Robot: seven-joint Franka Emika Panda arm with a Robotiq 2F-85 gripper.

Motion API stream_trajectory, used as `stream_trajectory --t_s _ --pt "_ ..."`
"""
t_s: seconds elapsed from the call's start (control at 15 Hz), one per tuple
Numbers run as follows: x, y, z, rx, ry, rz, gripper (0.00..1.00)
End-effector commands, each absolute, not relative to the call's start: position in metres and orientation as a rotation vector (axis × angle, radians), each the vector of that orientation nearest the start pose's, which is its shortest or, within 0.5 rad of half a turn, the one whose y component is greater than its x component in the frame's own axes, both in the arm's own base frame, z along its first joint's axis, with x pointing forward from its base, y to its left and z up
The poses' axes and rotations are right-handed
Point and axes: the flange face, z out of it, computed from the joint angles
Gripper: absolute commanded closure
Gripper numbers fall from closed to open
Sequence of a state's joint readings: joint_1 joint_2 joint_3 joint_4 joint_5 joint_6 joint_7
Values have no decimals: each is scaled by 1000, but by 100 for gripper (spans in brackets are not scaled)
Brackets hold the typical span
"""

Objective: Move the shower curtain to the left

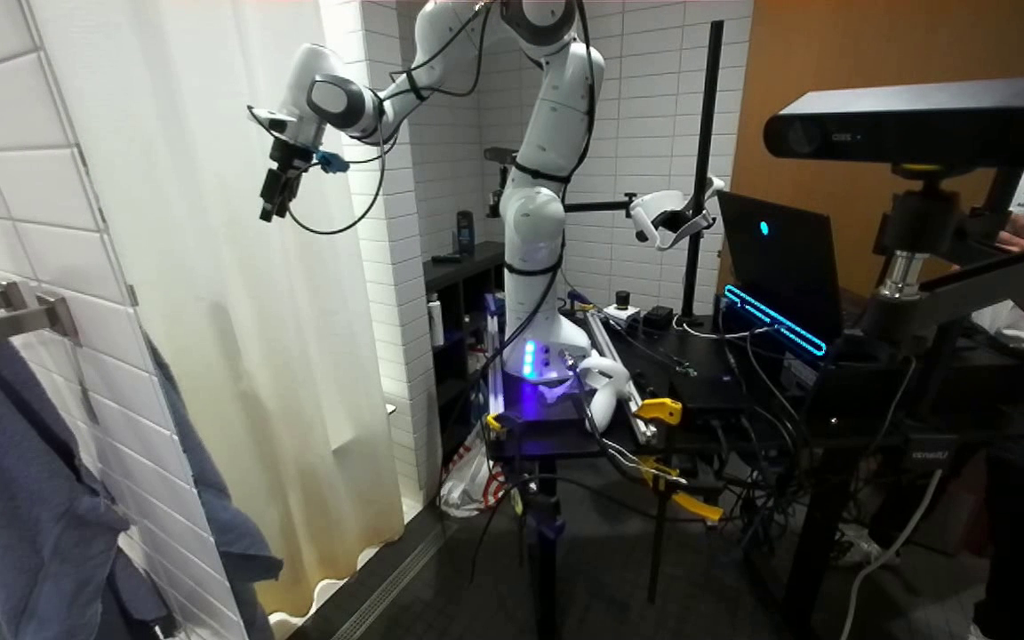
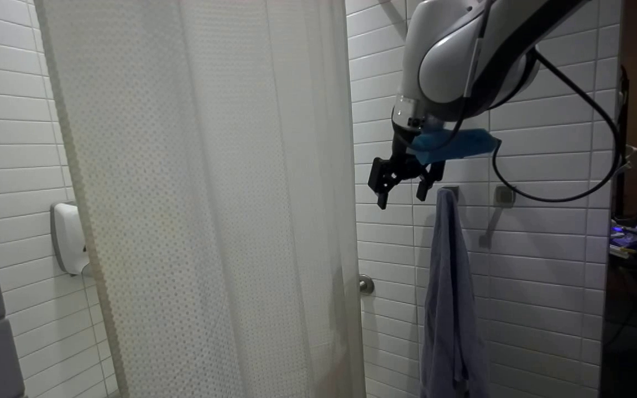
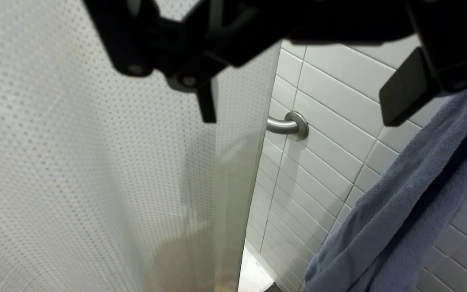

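The shower curtain point(image 2: 213, 193) hangs in tall off-white folds, drawn across the stall, and fills the left of the wrist view as a dotted sheet point(image 3: 95, 170). My gripper point(image 2: 402, 198) points downward just to the right of the curtain's free edge in an exterior view. Its jaws stand wide apart with nothing held. In the wrist view the left finger point(image 3: 206, 103) overlaps the curtain near that edge, while the right finger point(image 3: 405, 89) lies over tiles and towel. Whether the left finger touches the fabric I cannot tell. Another exterior view shows the gripper point(image 1: 276, 212) in front of the curtain.
A blue-grey towel point(image 2: 451, 298) hangs from a wall hook close below the gripper. Behind it runs the white tiled wall point(image 2: 545, 265). A metal grab bar point(image 3: 297, 125) sticks out beyond the curtain edge. A white dispenser point(image 2: 69, 239) is mounted at the far left.
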State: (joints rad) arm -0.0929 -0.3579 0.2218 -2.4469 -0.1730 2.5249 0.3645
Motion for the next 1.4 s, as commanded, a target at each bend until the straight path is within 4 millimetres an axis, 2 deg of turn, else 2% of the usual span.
stream_trajectory --t_s 0.0,0.27,0.47,0.67,0.87,1.13,1.33 --pt "467 59 475 -3135 105 -752 0" --pt "478 41 476 -3084 -137 -761 0" --pt "486 21 476 -3006 -209 -728 0" --pt "495 1 478 -2940 -210 -674 0" --pt "494 -7 485 -2861 -333 -615 0" --pt "512 -13 493 -2823 -345 -609 0" --pt "529 -8 507 -2745 -241 -648 0"
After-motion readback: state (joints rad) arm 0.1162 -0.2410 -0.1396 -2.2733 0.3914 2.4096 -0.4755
